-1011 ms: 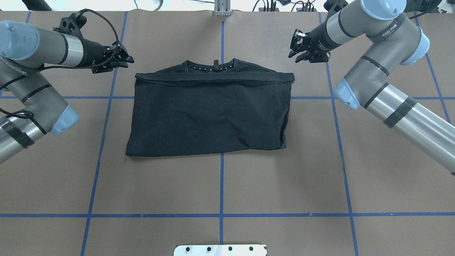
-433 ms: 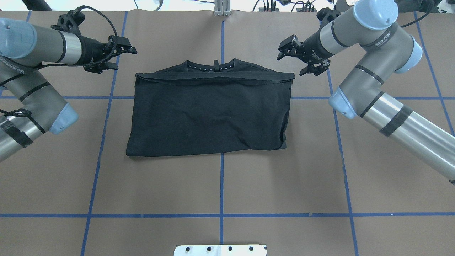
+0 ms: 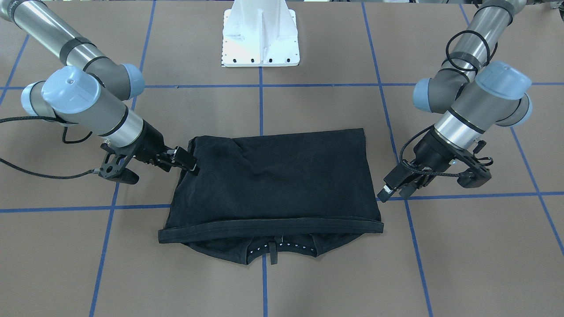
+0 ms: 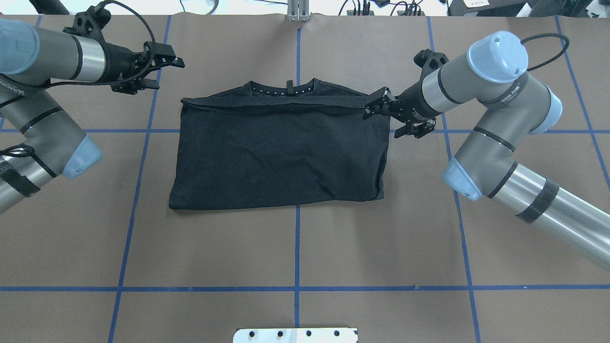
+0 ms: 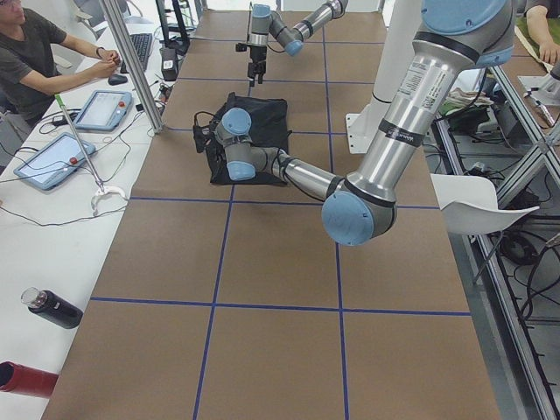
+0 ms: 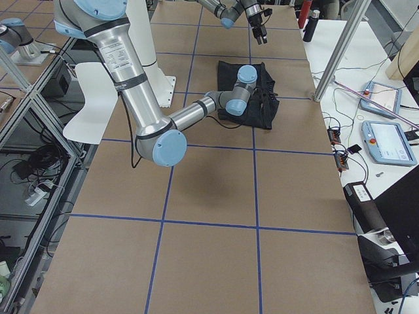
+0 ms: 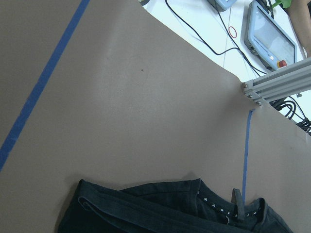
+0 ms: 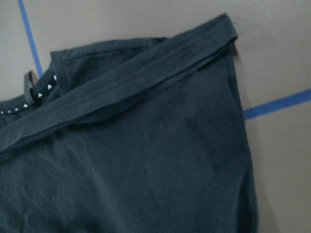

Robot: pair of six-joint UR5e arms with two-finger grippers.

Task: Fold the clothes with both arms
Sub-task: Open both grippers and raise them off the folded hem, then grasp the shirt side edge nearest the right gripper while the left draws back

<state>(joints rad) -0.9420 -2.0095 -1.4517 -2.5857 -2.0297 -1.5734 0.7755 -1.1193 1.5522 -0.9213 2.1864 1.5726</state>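
The black T-shirt (image 4: 281, 152) lies flat and folded into a rectangle at the table's middle, plain side up. Its collar (image 4: 286, 88) is at the far edge, with a hem band (image 4: 286, 102) laid across just below it. The shirt also shows in the front view (image 3: 273, 180). My right gripper (image 4: 381, 121) is open and hovers over the shirt's far right corner; its wrist view shows that corner (image 8: 228, 29) close below. My left gripper (image 4: 170, 75) is open and empty. It is beyond the far left corner, apart from the cloth (image 7: 160, 208).
Blue tape lines (image 4: 297, 247) grid the brown table. The white pedestal base (image 3: 261, 35) stands at the robot's edge. An aluminium post (image 4: 298, 9) and cables line the far edge. A person (image 5: 35, 61), tablets and bottles (image 5: 48, 308) are beyond the far edge.
My right gripper has swung from beyond the far right corner to over that corner. My left gripper has drifted slightly farther from the shirt. The shirt has not moved.
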